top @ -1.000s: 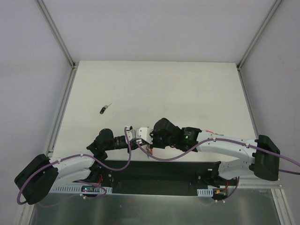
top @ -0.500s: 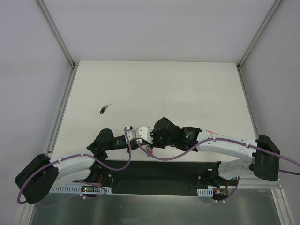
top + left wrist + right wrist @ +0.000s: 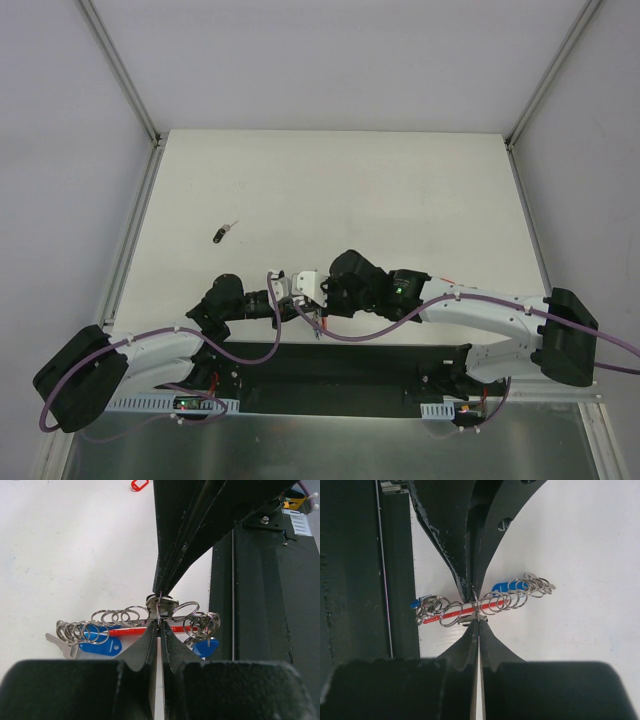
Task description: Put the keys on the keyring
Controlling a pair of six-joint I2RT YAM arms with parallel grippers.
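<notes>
The keyring (image 3: 127,630) hangs between both grippers above the table's near edge: a red band, several silver split rings and blue tags (image 3: 100,646). It also shows in the right wrist view (image 3: 462,610). My left gripper (image 3: 159,625) is shut on one upright split ring of the keyring. My right gripper (image 3: 479,621) is shut on a small flat silver piece (image 3: 469,620), apparently a key's blade, pressed against that ring. The two grippers meet tip to tip (image 3: 308,298). Another key (image 3: 223,233) with a black head lies alone on the table, far left.
A small red oval tag (image 3: 139,485) lies on the table behind the grippers; it also shows in the top view (image 3: 447,283). The black base plate (image 3: 260,605) runs along the near edge. Frame posts stand at the table's corners.
Almost nothing. Both grippers stay shut, tip to tip at the keyring; the left wrist has shifted very slightly.
</notes>
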